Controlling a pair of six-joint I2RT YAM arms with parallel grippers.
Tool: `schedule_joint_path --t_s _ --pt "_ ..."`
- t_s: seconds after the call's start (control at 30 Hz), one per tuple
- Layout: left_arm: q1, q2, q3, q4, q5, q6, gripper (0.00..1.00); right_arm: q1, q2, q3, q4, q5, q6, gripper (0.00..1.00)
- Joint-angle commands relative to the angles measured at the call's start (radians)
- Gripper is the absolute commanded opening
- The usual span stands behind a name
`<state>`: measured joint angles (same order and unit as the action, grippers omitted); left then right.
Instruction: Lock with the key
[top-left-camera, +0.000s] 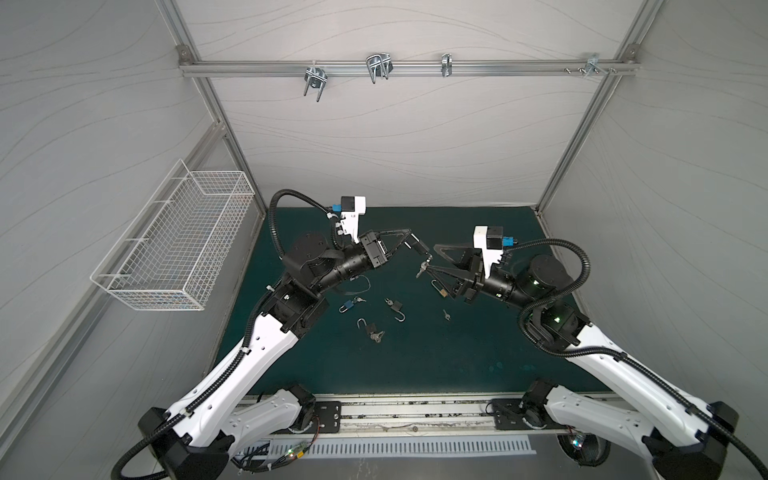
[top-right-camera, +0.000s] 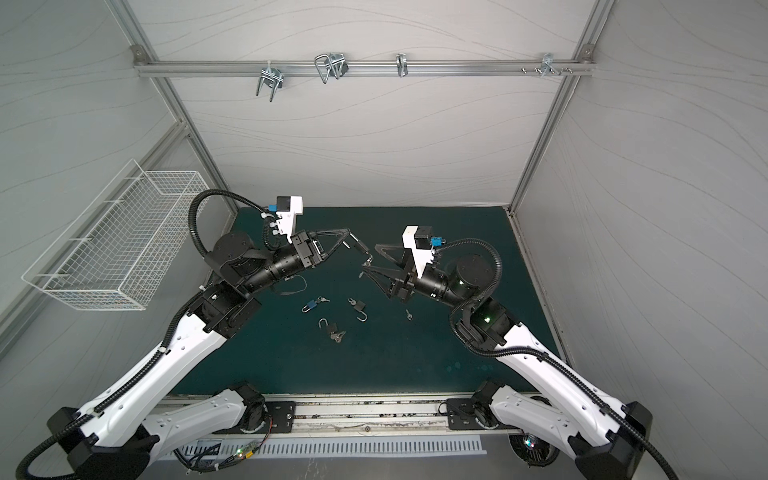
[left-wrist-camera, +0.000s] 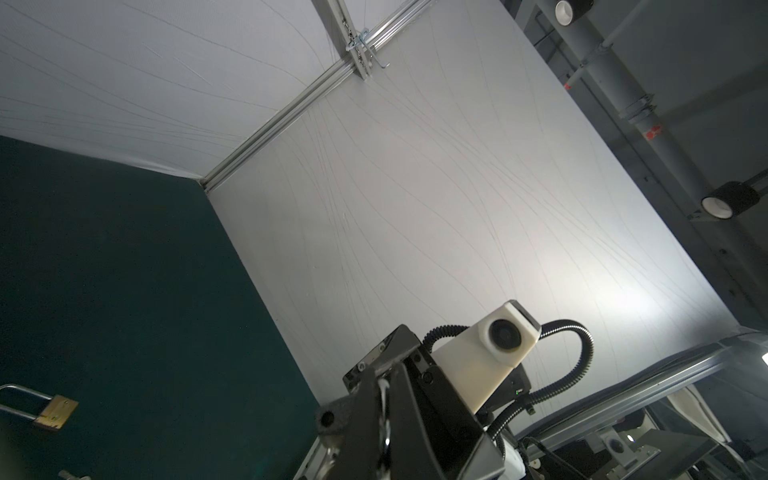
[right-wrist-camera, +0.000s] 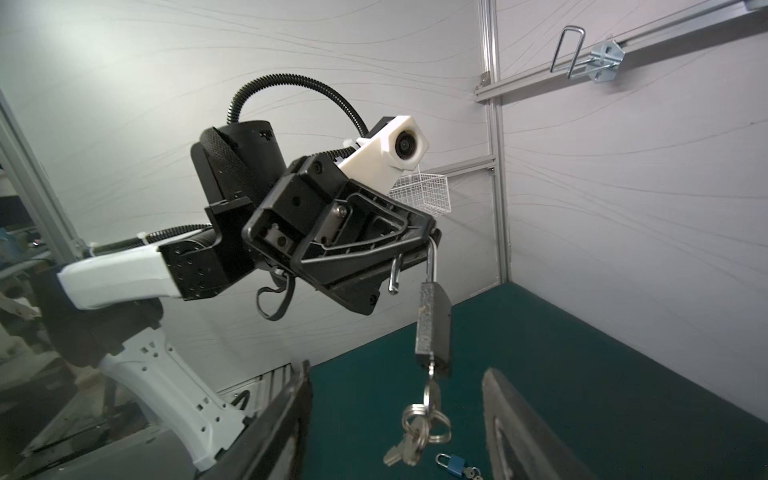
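Note:
A dark grey padlock (right-wrist-camera: 434, 324) hangs in the air by its open silver shackle (right-wrist-camera: 432, 262), and my left gripper (right-wrist-camera: 428, 243) is shut on that shackle. The key (right-wrist-camera: 431, 376) sits in the lock's underside, with a key ring (right-wrist-camera: 424, 419) and spare keys dangling below. My right gripper (right-wrist-camera: 401, 419) is open, its fingers (right-wrist-camera: 291, 415) standing on either side of the key ring without touching it. In both top views the two grippers meet over the mat's middle: left gripper (top-left-camera: 419, 245) (top-right-camera: 357, 245), right gripper (top-left-camera: 432, 259) (top-right-camera: 370, 259). The right wrist view shows the shackle (left-wrist-camera: 384, 399) pinched between dark fingers.
On the green mat (top-left-camera: 415, 365) lie a brass padlock (top-left-camera: 440, 289) (left-wrist-camera: 56, 411), a blue padlock (top-left-camera: 348, 306), two dark padlocks with open shackles (top-left-camera: 395, 307) (top-left-camera: 370, 328) and a loose key (top-left-camera: 446, 314). A white wire basket (top-left-camera: 178, 241) hangs on the left wall.

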<state>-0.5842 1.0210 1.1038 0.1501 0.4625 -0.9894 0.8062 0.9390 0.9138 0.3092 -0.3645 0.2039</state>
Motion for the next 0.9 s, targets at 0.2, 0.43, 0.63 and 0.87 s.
schedule_joint_path --t_s 0.2,0.43,0.63,0.87 --pt "-0.005 -0.024 0.005 0.153 -0.007 -0.085 0.0 0.034 0.068 0.064 0.116 0.085 -0.097 0.55" --pt "-0.006 -0.033 -0.001 0.151 -0.007 -0.089 0.0 0.045 0.086 0.089 0.134 0.101 -0.1 0.48" --pt "-0.008 -0.031 -0.009 0.172 -0.002 -0.101 0.0 0.055 0.097 0.109 0.111 0.096 -0.101 0.33" --pt "-0.01 -0.036 -0.013 0.181 -0.002 -0.107 0.0 0.059 0.11 0.12 0.099 0.096 -0.09 0.26"
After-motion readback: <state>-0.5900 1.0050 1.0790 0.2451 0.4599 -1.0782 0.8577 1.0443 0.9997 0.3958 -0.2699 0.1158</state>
